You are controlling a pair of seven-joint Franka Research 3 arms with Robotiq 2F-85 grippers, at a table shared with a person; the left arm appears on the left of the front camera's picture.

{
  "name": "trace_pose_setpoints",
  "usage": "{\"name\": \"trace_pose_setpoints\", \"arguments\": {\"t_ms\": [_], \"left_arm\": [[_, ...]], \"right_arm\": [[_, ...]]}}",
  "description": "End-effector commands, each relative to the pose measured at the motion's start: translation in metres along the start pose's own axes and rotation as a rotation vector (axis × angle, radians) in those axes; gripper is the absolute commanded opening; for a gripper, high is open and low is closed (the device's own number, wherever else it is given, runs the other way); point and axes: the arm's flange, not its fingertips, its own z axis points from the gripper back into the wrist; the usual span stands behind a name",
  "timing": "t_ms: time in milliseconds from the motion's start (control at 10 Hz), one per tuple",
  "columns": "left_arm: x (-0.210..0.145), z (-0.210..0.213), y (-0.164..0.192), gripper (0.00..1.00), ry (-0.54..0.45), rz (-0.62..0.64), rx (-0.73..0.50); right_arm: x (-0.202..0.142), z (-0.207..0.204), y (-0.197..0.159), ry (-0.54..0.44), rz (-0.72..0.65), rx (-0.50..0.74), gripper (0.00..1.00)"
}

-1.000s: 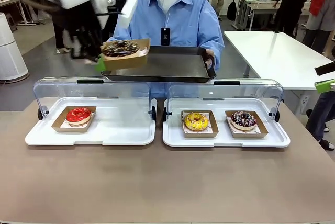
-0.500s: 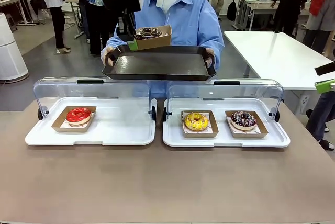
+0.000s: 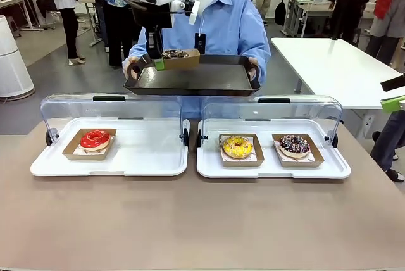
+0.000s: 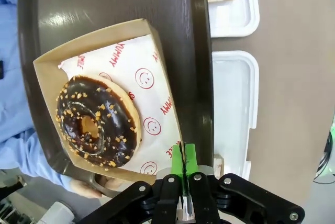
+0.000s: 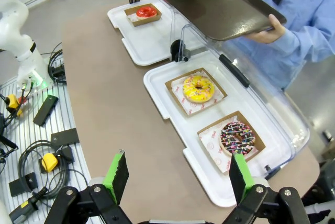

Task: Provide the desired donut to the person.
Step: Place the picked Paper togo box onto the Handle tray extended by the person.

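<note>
Since a second ago your left hand has carried the chocolate donut from the serving tray's left corner further in over the tray and brought it down lower. Everything on the desk lies as it did.

Nearest you, your right hand hangs over the desk's near right end. Its green fingers are spread wide with nothing between them.

Further out, two white display trays sit side by side on the desk, each with its clear lid tipped up behind it. The left display tray holds a red donut in a cardboard holder. The right display tray holds a yellow donut and, beside it, a dark sprinkled donut, each in its own holder.

Beyond the lids, the person holds the black serving tray level by both ends, above the far edge of the desk. Your left hand is at the tray's far left part, its green pads pressed together on the side wall of the cardboard box. The nut-flecked chocolate donut lies in that box on printed paper. The box is low over the serving tray, but you cannot tell whether it touches the tray.
</note>
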Motion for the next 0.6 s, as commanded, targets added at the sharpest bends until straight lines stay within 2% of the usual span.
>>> {"name": "trace_pose_setpoints", "arguments": {"t_ms": [0,200,500], "left_arm": [[-0.012,0.0,0.02,0.01,0.024,-0.039,-0.029],[-0.031,-0.013,0.036,0.01,0.047,-0.044,-0.046],[-0.049,-0.025,0.049,0.01,0.021,-0.062,-0.061]], "right_arm": [[0.0,-0.002,-0.002,-0.024,0.006,0.009,1.0],[0.0,-0.002,-0.002,-0.024,0.006,0.009,1.0],[0.0,-0.002,-0.002,-0.024,0.006,0.009,1.0]]}}
